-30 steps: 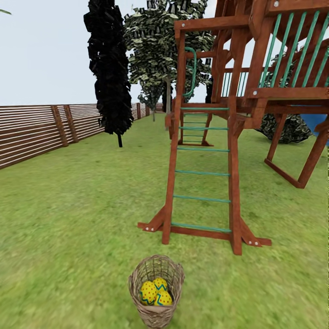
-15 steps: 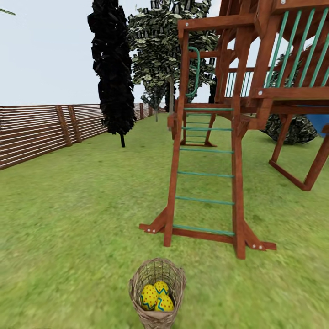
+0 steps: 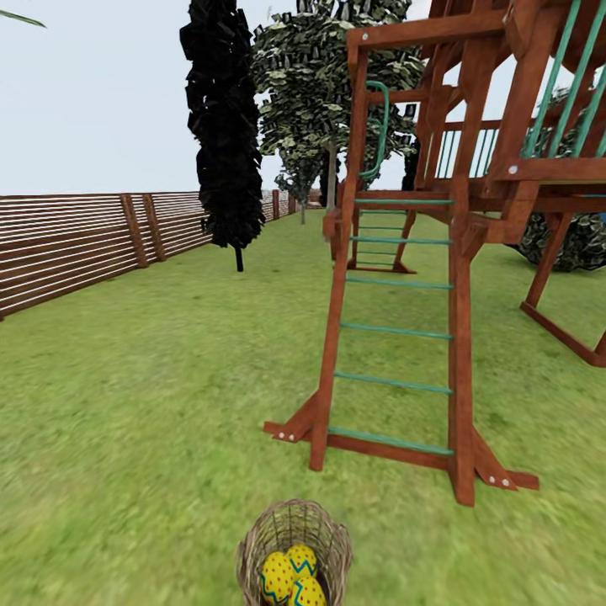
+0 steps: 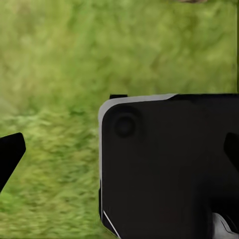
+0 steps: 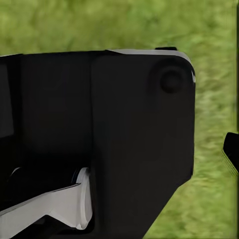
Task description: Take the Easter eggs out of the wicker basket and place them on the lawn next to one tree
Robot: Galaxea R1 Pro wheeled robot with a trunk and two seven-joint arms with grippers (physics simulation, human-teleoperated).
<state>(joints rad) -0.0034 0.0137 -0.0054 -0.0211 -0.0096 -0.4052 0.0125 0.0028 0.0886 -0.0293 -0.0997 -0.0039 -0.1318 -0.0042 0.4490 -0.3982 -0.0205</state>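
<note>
The wicker basket (image 3: 294,543) stands on the lawn (image 3: 151,404) at the bottom middle of the head view, cut off by the picture's lower edge. Inside it lie the three Easter eggs (image 3: 289,576), yellow with blue zigzags and red dots, packed close together. A tree (image 3: 331,93) with a pale trunk and speckled foliage rises far back, behind the play frame. In the left wrist view my left gripper (image 4: 119,152) hangs over grass with its dark fingertips (image 4: 10,154) wide apart, open and empty. One fingertip (image 5: 232,152) of my right gripper (image 5: 119,152) shows at the picture's edge, also spread open.
A red-brown wooden play frame with a green-runged ladder (image 3: 396,337) stands just beyond the basket, to the right. An all-black tree (image 3: 223,126) grows back left. A brown slat fence (image 3: 76,244) runs along the left. A black body part (image 4: 169,164) of the robot sits by both grippers.
The whole head view has shifted: the camera has come closer, so the basket sits lower and the play frame looms larger and further right. Nothing in the garden has moved.
</note>
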